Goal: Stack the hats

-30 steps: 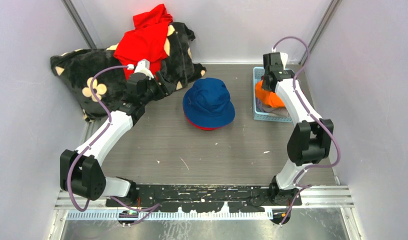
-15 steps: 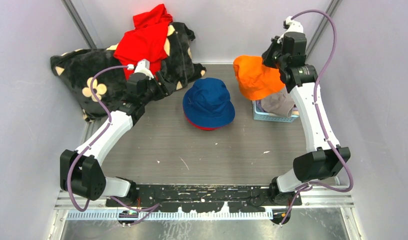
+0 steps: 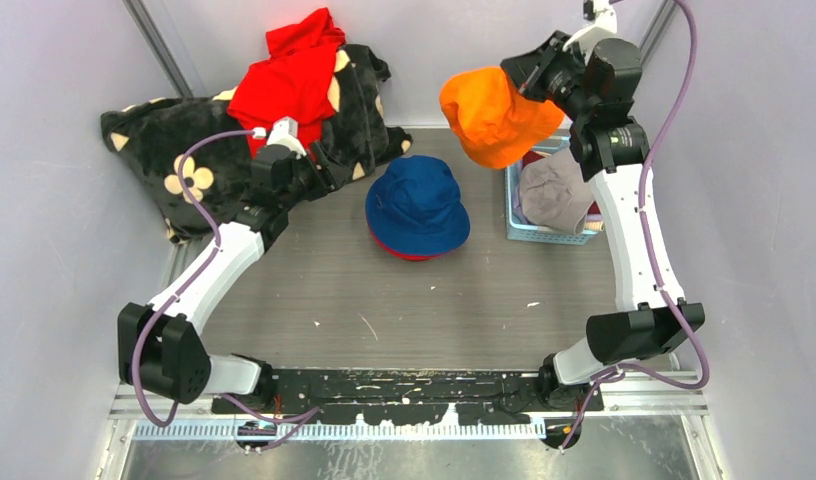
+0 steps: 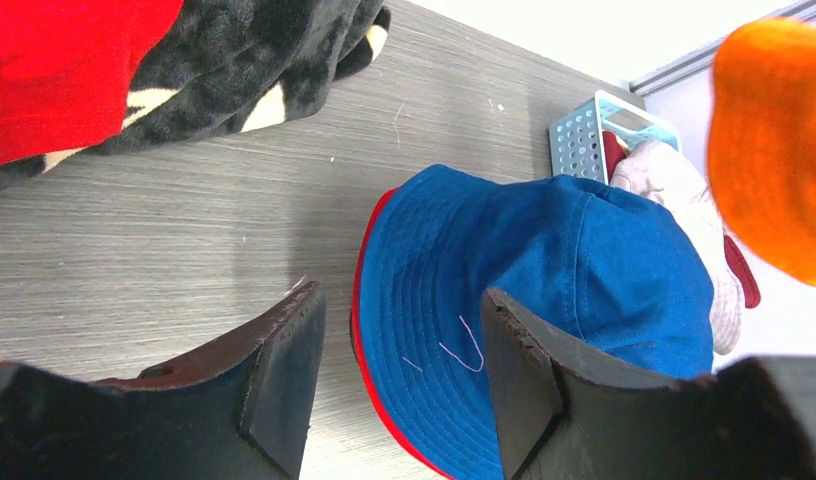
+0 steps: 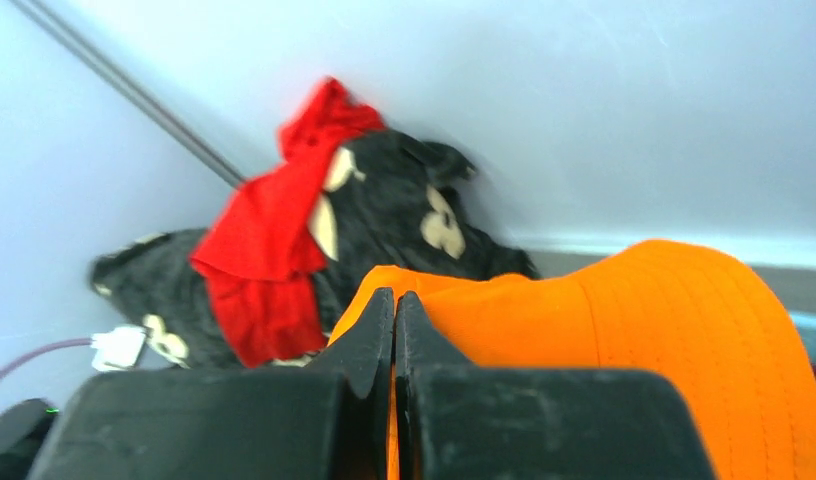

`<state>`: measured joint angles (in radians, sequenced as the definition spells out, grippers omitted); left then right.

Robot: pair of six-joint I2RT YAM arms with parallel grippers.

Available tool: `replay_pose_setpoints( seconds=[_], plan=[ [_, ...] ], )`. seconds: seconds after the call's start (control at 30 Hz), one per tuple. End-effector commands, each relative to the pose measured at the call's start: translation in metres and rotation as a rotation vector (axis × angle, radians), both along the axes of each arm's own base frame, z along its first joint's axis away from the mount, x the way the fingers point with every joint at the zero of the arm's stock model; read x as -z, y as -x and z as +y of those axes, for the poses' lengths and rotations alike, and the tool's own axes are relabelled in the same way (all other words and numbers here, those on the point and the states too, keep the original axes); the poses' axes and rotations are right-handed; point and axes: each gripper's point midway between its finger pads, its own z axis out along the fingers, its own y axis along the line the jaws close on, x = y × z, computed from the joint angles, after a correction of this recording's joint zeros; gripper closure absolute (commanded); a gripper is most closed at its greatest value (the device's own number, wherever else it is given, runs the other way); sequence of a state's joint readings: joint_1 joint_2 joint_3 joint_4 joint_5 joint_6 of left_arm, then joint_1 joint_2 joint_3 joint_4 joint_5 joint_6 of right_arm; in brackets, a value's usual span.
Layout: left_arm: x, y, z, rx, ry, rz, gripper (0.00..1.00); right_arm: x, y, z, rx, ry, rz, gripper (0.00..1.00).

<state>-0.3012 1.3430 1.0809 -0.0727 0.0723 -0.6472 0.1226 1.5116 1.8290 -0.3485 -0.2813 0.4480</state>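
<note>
From above, the right gripper (image 3: 521, 82) is clenched on the brim of the orange hat (image 3: 492, 118), held in the air at the far right. The blue hat (image 3: 418, 203) sits on a red hat (image 3: 402, 254) in the middle of the table (image 3: 314, 290).

In the left wrist view, the left gripper (image 4: 399, 300) is spread wide and empty, beside the blue hat.

In the right wrist view, the jaws are pressed together on orange cloth.

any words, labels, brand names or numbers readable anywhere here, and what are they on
No readable text in any view.
The blue hat, orange hat and grey hat: plain cloth, no label showing.
The blue basket: only holes, no print.
The black blanket: cream flowers, no writing.
The pale squiggle on the blue hat's brim: a loose thread, not letters.
</note>
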Motion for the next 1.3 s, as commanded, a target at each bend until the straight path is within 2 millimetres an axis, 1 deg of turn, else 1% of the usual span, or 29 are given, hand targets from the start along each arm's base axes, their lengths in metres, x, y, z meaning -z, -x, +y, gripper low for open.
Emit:
replay_pose_setpoints(
  seconds=[0.0, 0.1, 0.17, 0.2, 0.23, 0.3, 0.33, 0.47, 0.57, 0.73, 0.87, 1.0, 1.1, 1.27],
  plan=[
    [-0.045, 0.001, 0.001, -0.004, 0.034, -0.108, 0.41, -0.086, 0.03, 0.027, -0.178, -0.141, -0.221, 0.99],
    [-0.048, 0.004, 0.003, -0.01, 0.033, -0.114, 0.41, -0.095, 0.037, 0.041, -0.262, -0.193, -0.233, 0.99],
    [-0.047, 0.005, 0.004, -0.015, 0.027, -0.108, 0.41, -0.099, 0.042, 0.05, -0.305, -0.218, -0.237, 0.99],
    [-0.056, 0.009, 0.007, -0.019, 0.032, -0.129, 0.41, -0.1, 0.044, 0.054, -0.324, -0.227, -0.238, 0.99],
    [-0.06, 0.012, 0.009, -0.024, 0.033, -0.138, 0.41, -0.101, 0.048, 0.06, -0.343, -0.232, -0.239, 0.99],
    [-0.066, 0.015, 0.011, -0.03, 0.032, -0.148, 0.41, -0.102, 0.053, 0.072, -0.375, -0.237, -0.238, 0.99],
    [-0.068, 0.017, 0.012, -0.029, 0.032, -0.153, 0.41, -0.102, 0.058, 0.081, -0.402, -0.239, -0.238, 0.99],
    [-0.08, 0.026, 0.018, -0.041, 0.031, -0.173, 0.41, -0.097, 0.071, 0.11, -0.472, -0.247, -0.219, 0.99],
    [-0.09, 0.036, 0.024, -0.055, 0.023, -0.189, 0.41, -0.091, 0.079, 0.128, -0.504, -0.249, -0.203, 0.99],
    [-0.1, 0.05, 0.031, -0.062, 0.011, -0.199, 0.4, -0.076, 0.088, 0.151, -0.534, -0.245, -0.171, 0.99],
    [-0.105, 0.058, 0.037, -0.075, 0.008, -0.212, 0.39, -0.068, 0.096, 0.169, -0.57, -0.247, -0.151, 0.99],
    [-0.106, 0.062, 0.041, -0.084, -0.001, -0.213, 0.39, -0.057, 0.102, 0.185, -0.598, -0.244, -0.126, 0.99],
    [-0.107, 0.065, 0.042, -0.085, -0.004, -0.215, 0.39, -0.048, 0.104, 0.191, -0.598, -0.239, -0.108, 0.99],
    [-0.111, 0.071, 0.048, -0.099, -0.012, -0.226, 0.39, -0.032, 0.1, 0.19, -0.571, -0.226, -0.082, 0.99]
  ],
)
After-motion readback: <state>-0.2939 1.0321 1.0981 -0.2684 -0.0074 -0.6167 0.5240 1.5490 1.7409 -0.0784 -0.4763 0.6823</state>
